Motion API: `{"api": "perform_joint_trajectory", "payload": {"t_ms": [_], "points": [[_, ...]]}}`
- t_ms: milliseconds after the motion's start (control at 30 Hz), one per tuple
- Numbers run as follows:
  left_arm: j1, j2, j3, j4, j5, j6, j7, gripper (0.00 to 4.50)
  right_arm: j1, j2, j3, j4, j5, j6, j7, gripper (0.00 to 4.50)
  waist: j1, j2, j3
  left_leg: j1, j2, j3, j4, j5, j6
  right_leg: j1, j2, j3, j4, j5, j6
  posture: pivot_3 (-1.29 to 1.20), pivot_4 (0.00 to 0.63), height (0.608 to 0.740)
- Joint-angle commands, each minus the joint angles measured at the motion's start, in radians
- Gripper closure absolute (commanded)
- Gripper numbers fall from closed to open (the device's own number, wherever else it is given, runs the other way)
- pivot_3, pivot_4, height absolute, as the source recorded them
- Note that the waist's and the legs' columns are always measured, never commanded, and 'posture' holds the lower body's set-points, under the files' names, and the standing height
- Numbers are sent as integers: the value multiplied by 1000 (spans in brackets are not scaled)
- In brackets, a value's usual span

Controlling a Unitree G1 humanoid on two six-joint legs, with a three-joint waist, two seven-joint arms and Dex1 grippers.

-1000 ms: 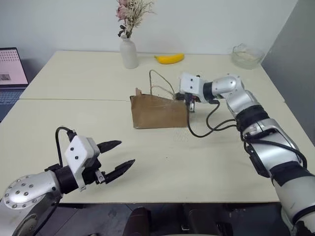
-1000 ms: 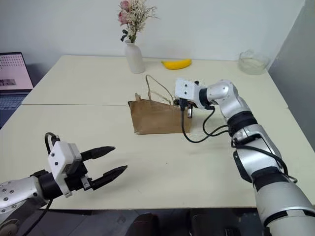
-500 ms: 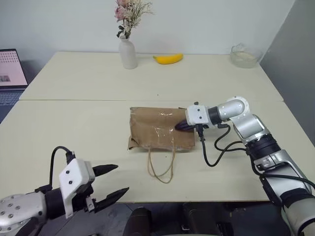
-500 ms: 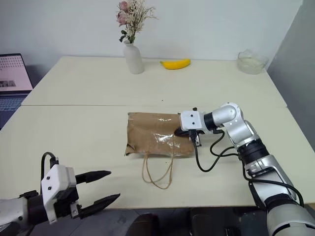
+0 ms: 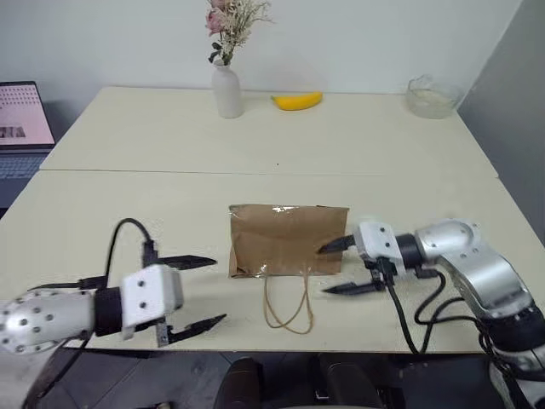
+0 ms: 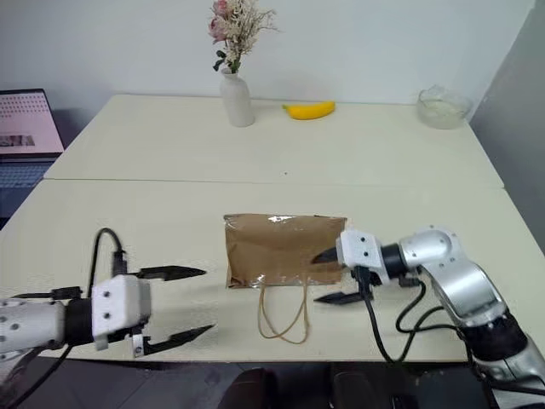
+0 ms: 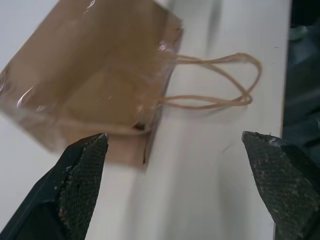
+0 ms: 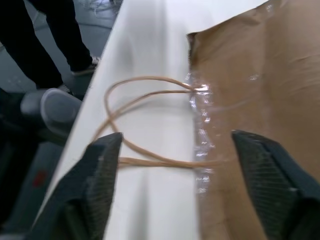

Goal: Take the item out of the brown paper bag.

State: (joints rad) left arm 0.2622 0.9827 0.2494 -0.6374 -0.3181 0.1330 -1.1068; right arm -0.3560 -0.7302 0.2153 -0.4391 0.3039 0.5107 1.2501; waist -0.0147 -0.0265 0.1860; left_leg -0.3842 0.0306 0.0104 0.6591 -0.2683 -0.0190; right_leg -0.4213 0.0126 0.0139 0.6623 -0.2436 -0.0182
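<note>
A: Left eye view, first entry: the brown paper bag (image 5: 288,240) lies flat on the table (image 5: 358,145), its mouth toward the near edge, with two cord loop handles (image 5: 288,305) trailing from it over the tabletop.

B: And the right gripper (image 5: 342,266)?

A: Its fingers stand wide apart with nothing between them. It sits just beside the bag's right edge, pointing left; the farther fingertip is at the bag's right side, though contact cannot be confirmed, and the nearer one is over bare table right of the handles.

B: Left gripper (image 5: 207,290)?

A: Also spread wide and empty. The bag lies ahead of its tips and to their right, clear of both fingers, as the left wrist view confirms.

B: The item?

A: It cannot be made out; whether it is inside the bag cannot be told.

B: Other objects?

A: Well beyond both hands: a white vase (image 5: 226,91), a banana (image 5: 296,100) and a glass bowl (image 5: 429,96).
</note>
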Motion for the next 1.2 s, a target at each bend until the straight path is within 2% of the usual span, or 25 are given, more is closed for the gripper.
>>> {"api": "perform_joint_trajectory", "payload": {"t_ms": [33,267,333,667,1000,1133,1200], "points": [[-125,2,-165,107,126,-172,-53,0,66,-30,-56,-118,55,85,-69,693,2,0,0,0,0,0,0,0,0,0,0,0,1,-1,-2,0,150,740],[-343,-82,-402,272,268,-343,-68,0,153,-73,-81,-223,101,165,-147,693,3,-1,0,0,-1,2,1,0,0,1,0,1,0,2,3,0,150,740],[-374,-108,-437,300,291,-363,-58,0,168,-82,-86,-239,111,177,-162,693,4,-1,0,-1,0,2,1,0,0,0,0,1,-1,5,8,0,150,740],[-467,-232,-557,408,374,-439,-11,0,244,-127,-124,-305,166,222,-225,693,7,-1,0,-1,-1,1,1,0,0,0,1,1,-1,5,9,0,150,740],[-493,-252,-564,428,323,-429,-28,3162,288,-164,-123,-375,231,280,-261,664,7,-2,-1,-1,0,0,2,0,0,1,1,0,-1,5,9,0,150,740],[-522,-289,-522,372,209,-237,-5,4478,273,-135,-98,-387,269,320,-296,664,7,-3,-1,-1,-1,0,3,0,0,1,1,0,-1,6,9,0,150,740],[-542,-307,-498,353,167,-151,20,4478,255,-110,-63,-382,271,332,-316,664,6,-3,-1,-1,-1,0,3,0,0,1,1,0,-1,6,10,0,150,740]]}}
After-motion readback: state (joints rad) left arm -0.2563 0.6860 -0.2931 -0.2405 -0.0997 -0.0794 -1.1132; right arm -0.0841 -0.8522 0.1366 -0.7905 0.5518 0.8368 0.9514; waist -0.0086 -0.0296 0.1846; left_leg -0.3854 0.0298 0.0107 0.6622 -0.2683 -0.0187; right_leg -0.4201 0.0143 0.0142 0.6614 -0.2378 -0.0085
